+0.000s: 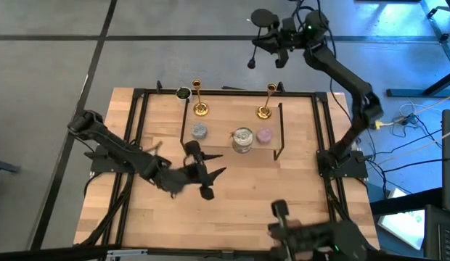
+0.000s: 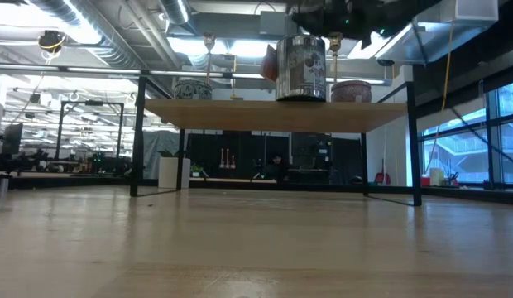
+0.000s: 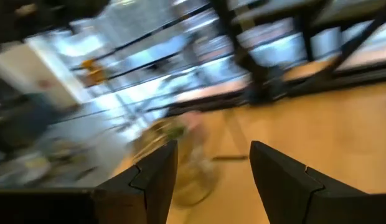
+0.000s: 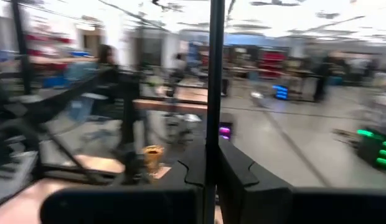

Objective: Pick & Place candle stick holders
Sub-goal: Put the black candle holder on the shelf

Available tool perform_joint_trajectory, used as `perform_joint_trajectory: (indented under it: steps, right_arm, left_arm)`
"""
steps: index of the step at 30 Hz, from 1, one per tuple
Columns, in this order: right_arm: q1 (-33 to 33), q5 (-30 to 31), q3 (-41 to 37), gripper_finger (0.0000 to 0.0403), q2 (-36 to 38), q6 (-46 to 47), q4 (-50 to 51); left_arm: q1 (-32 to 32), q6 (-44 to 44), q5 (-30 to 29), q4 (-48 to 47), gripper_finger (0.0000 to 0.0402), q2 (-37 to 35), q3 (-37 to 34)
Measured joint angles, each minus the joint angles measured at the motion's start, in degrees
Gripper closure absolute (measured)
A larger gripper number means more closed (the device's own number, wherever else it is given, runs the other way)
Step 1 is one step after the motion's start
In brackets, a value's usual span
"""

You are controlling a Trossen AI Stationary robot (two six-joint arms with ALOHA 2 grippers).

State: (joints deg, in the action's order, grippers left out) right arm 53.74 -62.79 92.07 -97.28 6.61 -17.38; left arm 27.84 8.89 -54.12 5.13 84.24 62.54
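A: What occupies the foreground?

B: The right gripper (image 4: pixel 208 171), its two dark fingers (image 4: pixel 240 171) closed on the thin stem of a black candle stick holder. The stem rises directly above them.

A: And beyond?

B: A gold candle stick holder (image 4: pixel 153 157), only its cup top clear, near a black frame (image 4: pixel 75 87). Farther off, a blurred workshop hall; a person (image 4: pixel 107 56) stands there.

Motion blur smears the left wrist view; candle stick holders (image 2: pixel 209 51) partly hidden.
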Motion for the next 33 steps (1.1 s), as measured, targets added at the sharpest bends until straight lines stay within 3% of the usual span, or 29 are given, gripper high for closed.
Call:
perform_joint_trajectory:
  steps: [6, 11, 14, 17, 25, 33]
  right_arm:
    - [1.83, -12.48, 1.18, 0.0389, -7.69, 7.54, -11.98]
    - [1.42, -19.78, 1.22, 0.0389, -8.68, 7.92, -13.90]
    - [0.31, -22.95, 1.22, 0.0389, -8.69, 7.98, -15.98]
    - [-0.81, -22.87, 1.22, 0.0389, -8.67, 7.78, -17.11]
    - [-1.30, -22.99, 1.22, 0.0389, -8.80, 3.24, -17.16]
    - [-1.34, -23.31, 4.08, 0.0389, -11.47, 7.98, -17.12]
  left_arm:
    - [-6.35, -0.29, 18.18, 9.27, 0.0206, -14.43, -12.53]
    - [-11.99, 4.76, 28.92, 26.72, 0.0206, -27.03, -27.48]
    - [-14.40, 7.20, 38.34, 37.12, 0.0206, -32.63, -35.25]
    - [-16.57, 6.97, 45.00, 40.94, 0.0206, -36.51, -40.47]
    - [-19.54, 0.24, 56.79, 37.72, 0.0206, -37.86, -42.99]
    - [-21.78, -0.08, 56.67, 36.45, 0.0206, -37.43, -43.01]
